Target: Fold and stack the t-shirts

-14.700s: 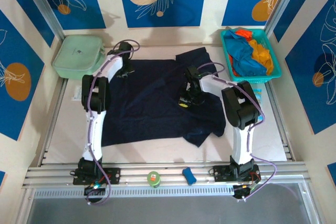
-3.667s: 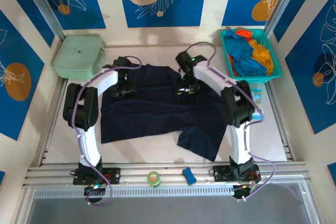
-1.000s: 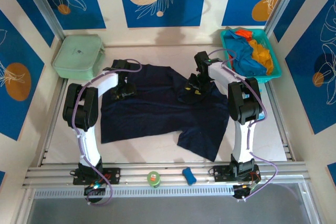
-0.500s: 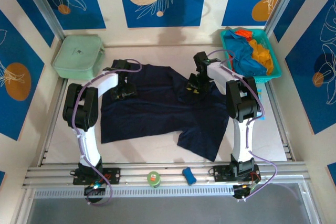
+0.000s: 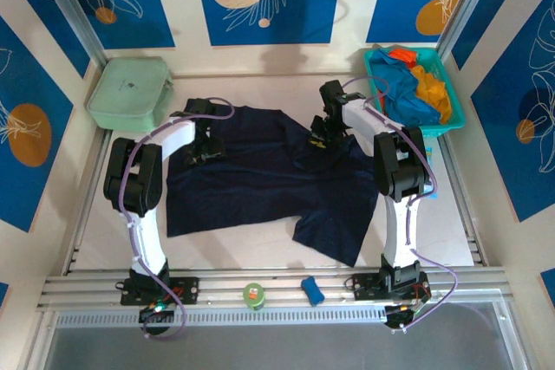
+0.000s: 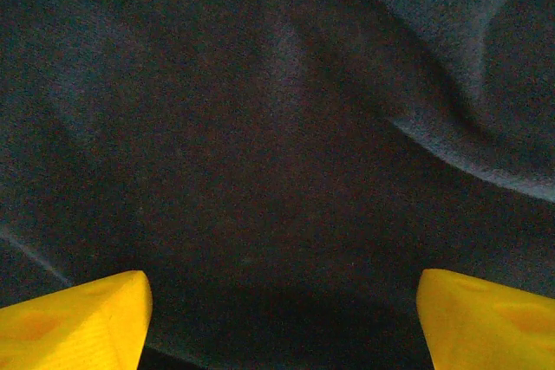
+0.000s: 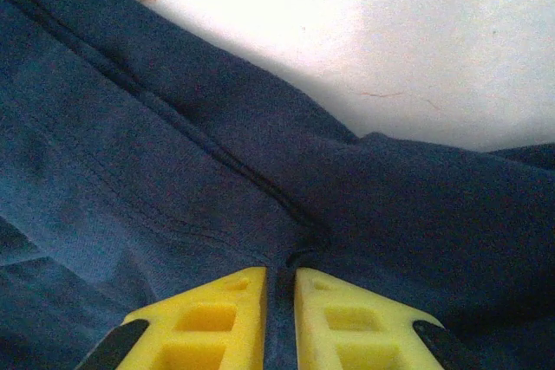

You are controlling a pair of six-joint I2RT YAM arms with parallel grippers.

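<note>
One rumpled navy t-shirt (image 5: 260,179) lies spread out. Right gripper (image 7: 279,279) pinches its seam fold; left gripper (image 6: 277,288) hangs above, fingers (image 6: 78,318) spread wide.

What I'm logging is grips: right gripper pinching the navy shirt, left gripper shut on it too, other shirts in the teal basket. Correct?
Not quite: the left gripper is open, fingers wide apart over the navy shirt, per the left wrist view. The right gripper does pinch it, and the other shirts lie in the teal basket.
</note>
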